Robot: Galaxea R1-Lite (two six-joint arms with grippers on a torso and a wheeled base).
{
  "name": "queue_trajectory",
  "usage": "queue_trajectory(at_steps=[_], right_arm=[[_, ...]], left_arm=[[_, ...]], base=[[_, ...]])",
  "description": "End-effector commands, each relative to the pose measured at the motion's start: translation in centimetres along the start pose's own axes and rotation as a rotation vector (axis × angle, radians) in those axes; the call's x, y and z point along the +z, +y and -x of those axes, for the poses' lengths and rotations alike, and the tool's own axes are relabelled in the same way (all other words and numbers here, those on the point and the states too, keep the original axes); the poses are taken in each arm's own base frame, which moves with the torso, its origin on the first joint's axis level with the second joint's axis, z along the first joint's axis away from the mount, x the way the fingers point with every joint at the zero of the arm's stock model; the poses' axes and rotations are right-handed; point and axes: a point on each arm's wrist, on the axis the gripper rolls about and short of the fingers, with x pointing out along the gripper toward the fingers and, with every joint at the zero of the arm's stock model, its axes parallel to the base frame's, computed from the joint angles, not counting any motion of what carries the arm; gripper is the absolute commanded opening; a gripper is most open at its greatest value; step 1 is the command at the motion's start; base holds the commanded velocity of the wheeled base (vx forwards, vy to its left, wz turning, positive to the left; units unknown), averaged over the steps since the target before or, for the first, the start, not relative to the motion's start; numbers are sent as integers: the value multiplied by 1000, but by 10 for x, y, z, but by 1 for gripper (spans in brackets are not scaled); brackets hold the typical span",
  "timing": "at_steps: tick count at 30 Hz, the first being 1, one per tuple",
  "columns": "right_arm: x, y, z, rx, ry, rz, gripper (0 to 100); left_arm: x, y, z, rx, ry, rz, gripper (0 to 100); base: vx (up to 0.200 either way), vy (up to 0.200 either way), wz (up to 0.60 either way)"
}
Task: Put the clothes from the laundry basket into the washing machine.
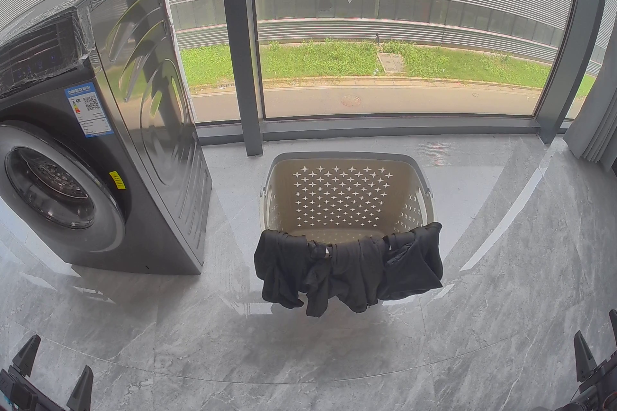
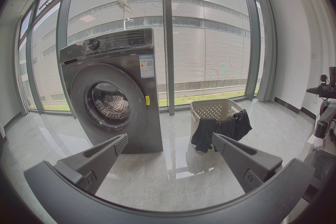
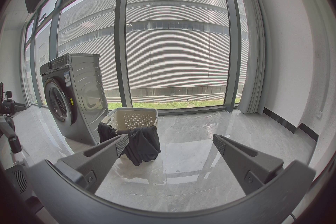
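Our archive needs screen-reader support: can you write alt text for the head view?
Black clothes hang over the near rim of a cream basket on the floor, with a washing machine to its left. The left end effector and right end effector, both open, sit at the bottom corners.

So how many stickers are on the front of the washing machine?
2. A blue-and-white label sits above the door, on the side nearest the laundry basket; a yellow sticker is below it, beside the door's rim.
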Motion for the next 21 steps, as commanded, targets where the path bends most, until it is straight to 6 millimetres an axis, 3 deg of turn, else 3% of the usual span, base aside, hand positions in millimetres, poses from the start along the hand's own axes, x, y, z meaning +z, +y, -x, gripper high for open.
queue_trajectory(at_steps=[1,5,14,21], right_arm=[[-5,0,0,0,1,0,100],[-5,0,0,0,1,0,100],[-5,0,0,0,1,0,100],[-5,0,0,0,1,0,100]], left_arm=[[-5,0,0,-1,0,0,100],[-5,0,0,-1,0,0,100],[-5,0,0,1,1,0,100],[-5,0,0,-1,0,0,100]], base=[[0,0,0],[0,0,0],[200,0,0],[0,0,0]])
